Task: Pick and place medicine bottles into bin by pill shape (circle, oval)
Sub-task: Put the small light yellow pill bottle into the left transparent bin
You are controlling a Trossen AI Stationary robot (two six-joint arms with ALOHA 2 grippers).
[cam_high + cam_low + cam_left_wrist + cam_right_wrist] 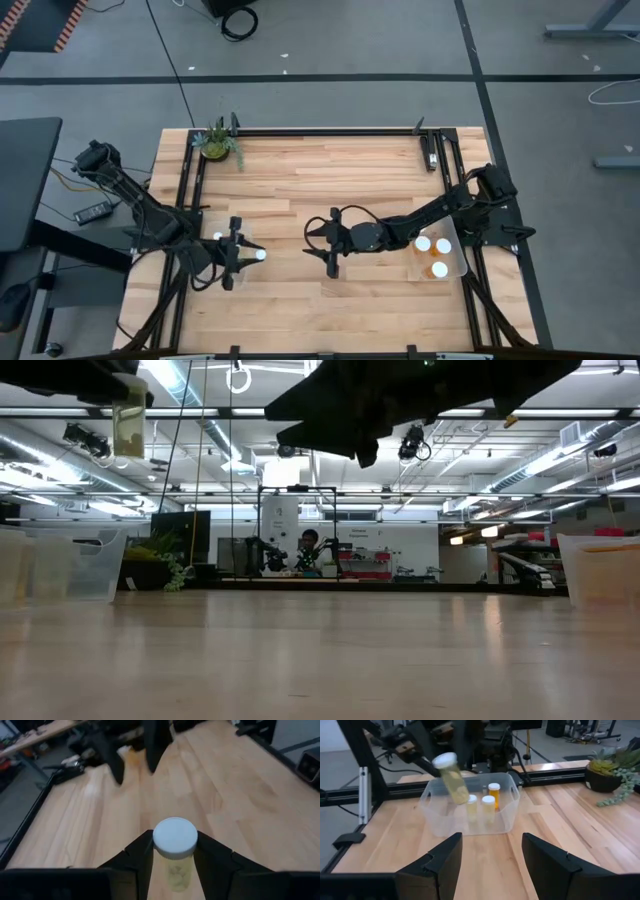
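1. Table [300, 180]: light wood top inside a black frame, both arms reaching over it in the high view.
2. Left gripper [174, 851]: over the table's left side, fingers [139, 857] clamped on 1 medicine bottle [174, 851]; white cap [174, 837] faces outward and a pale translucent body sits between the fingers. The right wrist view shows this bottle tilted and held in the air above the left bin [470, 805].
3. Left bin: clear plastic tub at the table's left side. Inside stand 3 bottles [489, 804], each with a white cap; 1 has an orange body, 2 are paler.
4. Right gripper [331, 250]: over the table's middle, fingers [547, 857] spread apart with nothing between them.
5. Right bin [457, 255]: clear tub at the table's right edge, partly beneath the right arm. 3 bottles [439, 256] are visible in it from above, white caps up, at least 1 with an orange body.
6. Potted plant [217, 141]: small, green, at the far left corner of the table, well apart from both bins.
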